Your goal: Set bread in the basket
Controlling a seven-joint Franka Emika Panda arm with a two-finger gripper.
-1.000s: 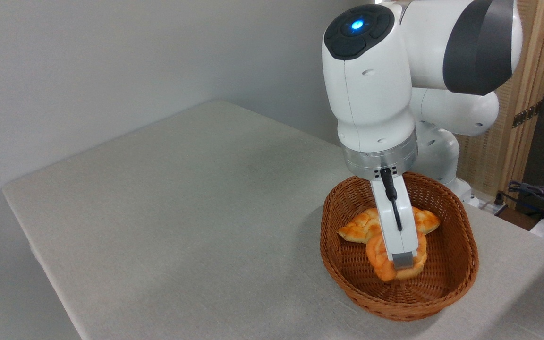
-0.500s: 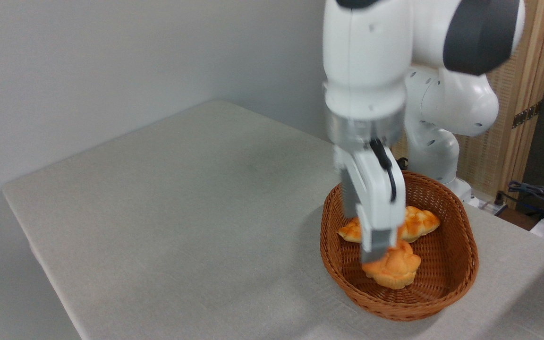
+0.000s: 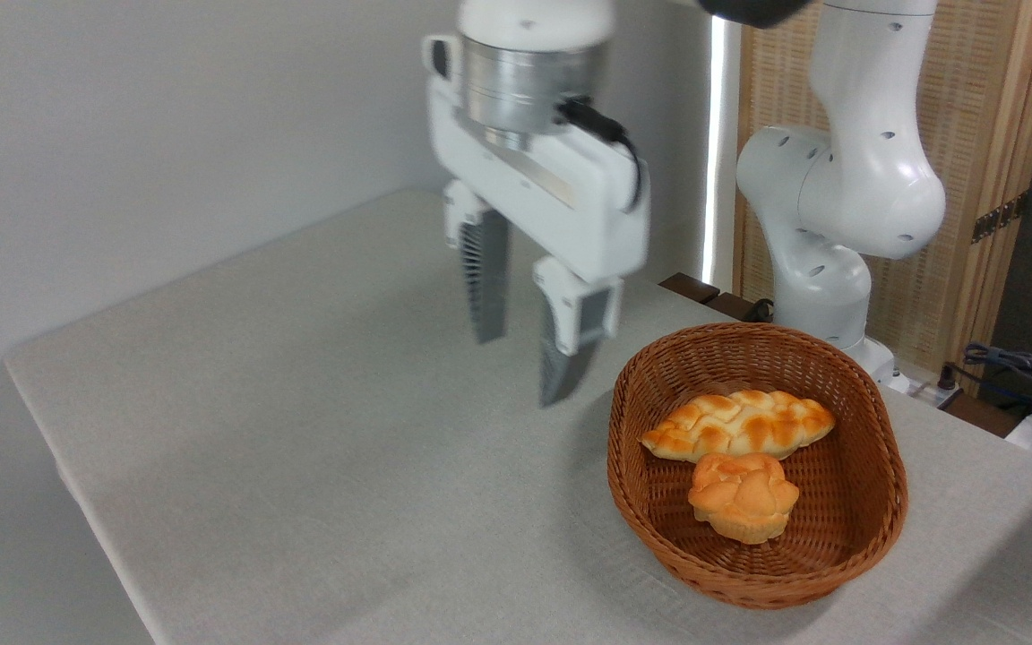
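Note:
The bread point(image 3: 742, 508), a small round orange-golden knotted bun, lies inside the reddish-brown wicker basket point(image 3: 874, 528) near its front wall. My gripper point(image 3: 520, 367) hangs in the air to the left of the basket and above the table. It is open, with nothing between its fingers point(image 3: 486, 278). It is slightly blurred by motion.
A longer braided golden loaf point(image 3: 738, 423) lies in the basket just behind the bun. The grey cloth-covered table point(image 3: 301, 421) stretches to the left. The arm's white base point(image 3: 825, 278) stands behind the basket. A wooden screen point(image 3: 991, 179) and cables point(image 3: 1018, 367) are at the right.
The gripper let go of the bun in the basket, then rose and swung left out of the basket. The bun now rests by itself in front of the loaf.

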